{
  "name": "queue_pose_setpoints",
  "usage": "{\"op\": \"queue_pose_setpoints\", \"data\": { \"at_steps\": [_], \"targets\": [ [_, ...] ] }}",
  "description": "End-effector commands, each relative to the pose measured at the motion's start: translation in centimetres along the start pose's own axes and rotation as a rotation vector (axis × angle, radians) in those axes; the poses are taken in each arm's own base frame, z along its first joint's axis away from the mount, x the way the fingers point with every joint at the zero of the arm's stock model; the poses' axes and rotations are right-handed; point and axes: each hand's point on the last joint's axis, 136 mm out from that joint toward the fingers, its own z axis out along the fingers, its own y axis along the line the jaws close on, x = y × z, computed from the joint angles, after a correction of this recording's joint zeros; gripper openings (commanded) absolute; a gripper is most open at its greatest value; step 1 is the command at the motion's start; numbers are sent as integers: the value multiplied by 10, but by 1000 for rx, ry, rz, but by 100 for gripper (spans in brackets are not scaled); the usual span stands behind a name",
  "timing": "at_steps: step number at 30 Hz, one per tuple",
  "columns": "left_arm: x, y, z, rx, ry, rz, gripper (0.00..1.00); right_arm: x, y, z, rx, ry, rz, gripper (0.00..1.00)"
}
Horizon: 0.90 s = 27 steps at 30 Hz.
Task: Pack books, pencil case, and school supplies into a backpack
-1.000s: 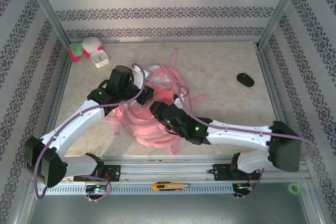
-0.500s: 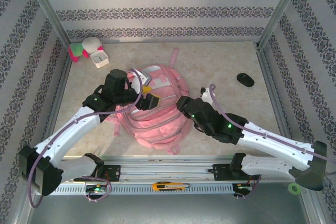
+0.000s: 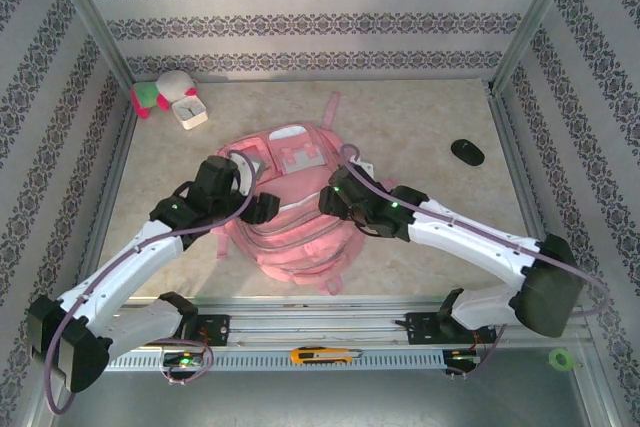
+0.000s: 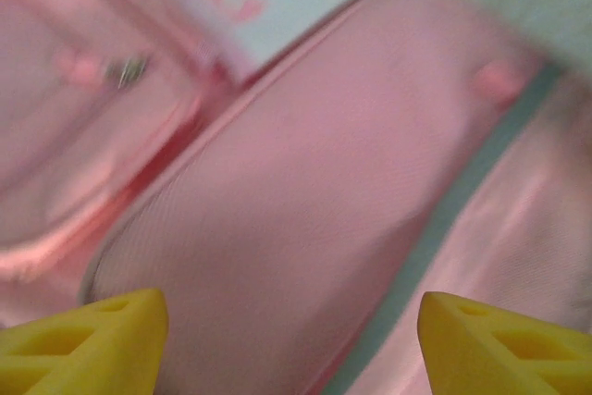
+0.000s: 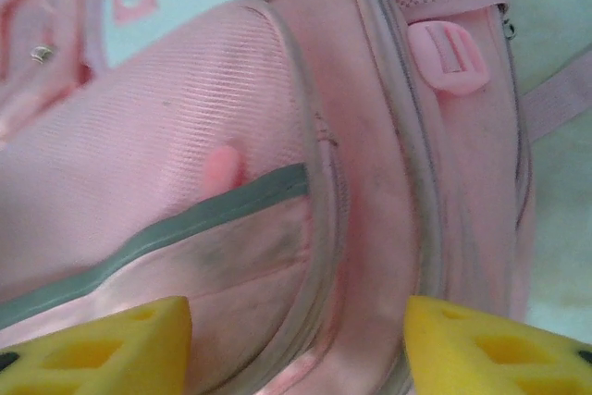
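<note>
Top cam high, near edge, looks down; both wrist cams v. close on backpack (image 3: 300, 237), shared w/ top.

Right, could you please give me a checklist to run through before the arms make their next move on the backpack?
1. Left gripper open and empty: ok.
2. Right gripper open and empty: ok.
3. Backpack lying flat on the table, front pockets up: ok.
4. Main zip shut: cannot tell.
5. Black oval object well apart from both arms: ok.
</note>
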Motion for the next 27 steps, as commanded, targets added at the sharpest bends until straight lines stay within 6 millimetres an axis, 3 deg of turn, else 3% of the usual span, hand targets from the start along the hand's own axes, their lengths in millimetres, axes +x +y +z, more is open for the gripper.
{"op": "queue_pose_setpoints", "data": {
  "at_steps": [1, 4, 7, 11, 15, 19, 23, 27],
  "targets": [
    [32, 34, 4, -154, 55, -74, 71, 17, -30, 26, 90, 55, -33, 52],
    [46, 43, 11, -189, 70, -86, 71, 26, -48, 40, 129, 64, -20, 42],
    [44, 41, 11, -179, 55, -86, 71, 24, -54, 36, 127, 46, -29, 42],
    [22, 36, 0, -159, -22, -81, 74, -1, -33, 6, 13, -53, -181, 56],
    [-2, 36, -16, -138, -104, -136, 75, -8, 18, -37, -217, -166, -654, 60],
    [-16, 39, -27, -122, -153, -183, 76, 28, 48, -62, -361, -194, -1276, 59],
    [-18, 47, -31, -123, -164, -220, 76, 44, 62, -53, -373, -188, -1672, 56],
    [-16, 51, -32, -117, -174, -259, 76, 50, 83, -29, -383, -209, -1865, 54]
  ]
}}
